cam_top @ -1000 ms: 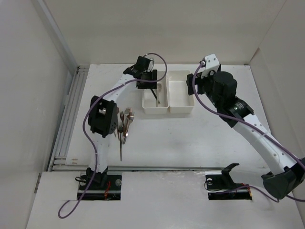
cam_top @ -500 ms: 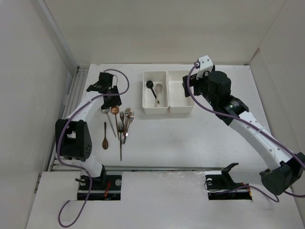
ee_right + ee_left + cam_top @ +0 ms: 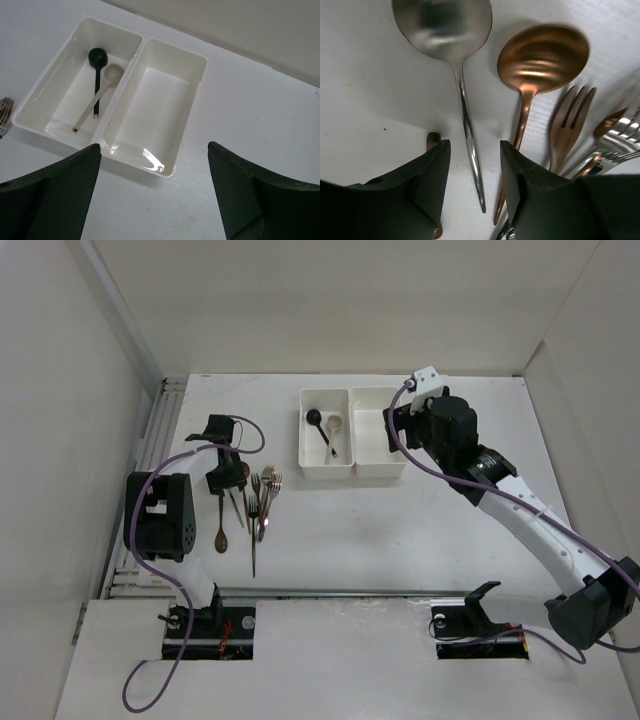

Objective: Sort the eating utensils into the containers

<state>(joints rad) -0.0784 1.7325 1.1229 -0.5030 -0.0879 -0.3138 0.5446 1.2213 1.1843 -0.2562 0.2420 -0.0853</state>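
Observation:
The two joined white bins point(image 3: 352, 468) stand at the back centre. The left bin point(image 3: 50, 95) holds a black spoon point(image 3: 97, 59) and a cream spoon point(image 3: 113, 74); the right bin point(image 3: 192, 92) is empty. Loose utensils lie left of centre: a silver spoon point(image 3: 444, 27), a copper spoon point(image 3: 542, 55), forks point(image 3: 569, 117) and a brown spoon point(image 3: 221, 536). My left gripper point(image 3: 222, 477) is open and low over them, its jaws either side of the silver spoon's handle point(image 3: 469, 135). My right gripper point(image 3: 152, 148) is open and empty, above the right bin's right edge.
A pile of forks point(image 3: 264, 496) and one long utensil point(image 3: 253, 552) lie just right of my left gripper. A metal rail point(image 3: 145, 480) runs along the table's left edge. White walls close the back and both sides.
My left arm left the left bin, swung out to the left, then came down over the loose utensils. The black spoon now lies in the left bin. My right arm shifted slightly.

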